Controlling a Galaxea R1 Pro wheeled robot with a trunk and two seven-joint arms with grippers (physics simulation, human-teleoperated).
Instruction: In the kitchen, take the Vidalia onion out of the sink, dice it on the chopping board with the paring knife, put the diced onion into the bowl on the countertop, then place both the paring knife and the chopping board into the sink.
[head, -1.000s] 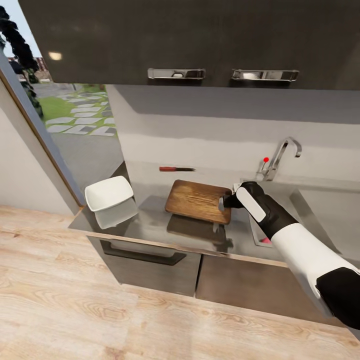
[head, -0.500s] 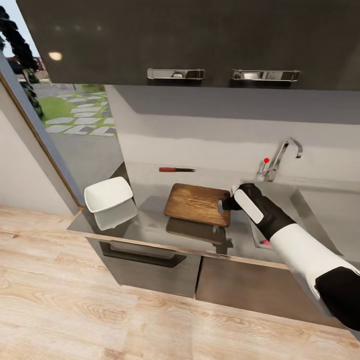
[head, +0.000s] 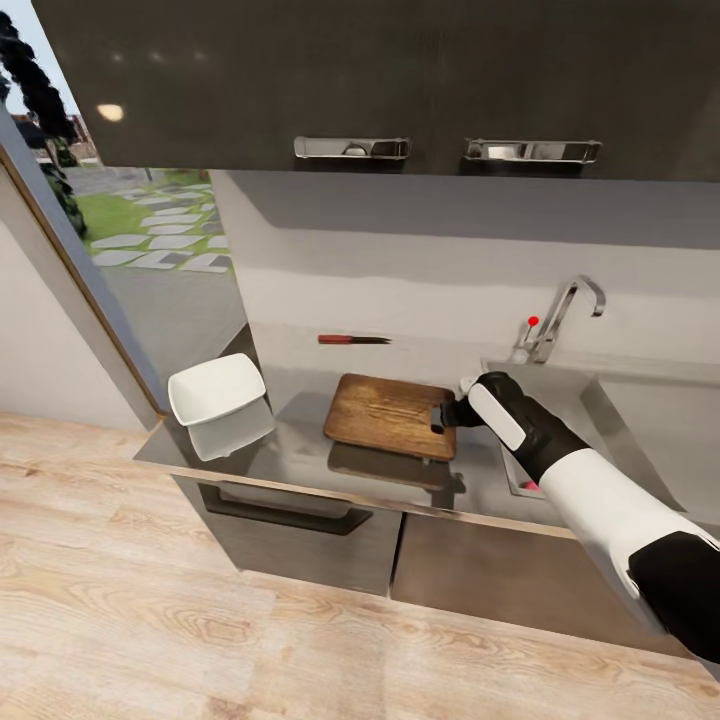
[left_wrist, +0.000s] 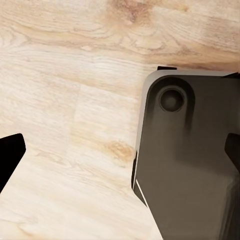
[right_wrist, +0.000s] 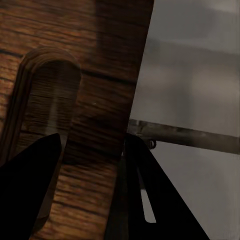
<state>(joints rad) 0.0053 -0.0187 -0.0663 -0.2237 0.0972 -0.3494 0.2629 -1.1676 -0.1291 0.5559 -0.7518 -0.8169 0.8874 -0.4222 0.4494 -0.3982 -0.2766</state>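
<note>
The right end effector (head: 441, 413) was clamped on the right edge of the chopping board (head: 385, 412), holding it clear above the bench (head: 290, 440). The left end effector was open and empty. The paring knife (head: 353, 340) lay near the wall, the bowl (head: 215, 388) sat empty, and a pink sliver, probably the Vidalia onion (head: 532, 487), remained in the sink (head: 560, 385). By my judgement, dicing had not begun.

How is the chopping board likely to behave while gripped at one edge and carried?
The chopping board looks like rigid wood, so it should not flex. Held by the right gripper at one end only, it may sag or pivot. Over the glossy countertop it would likely slide easily.
</note>
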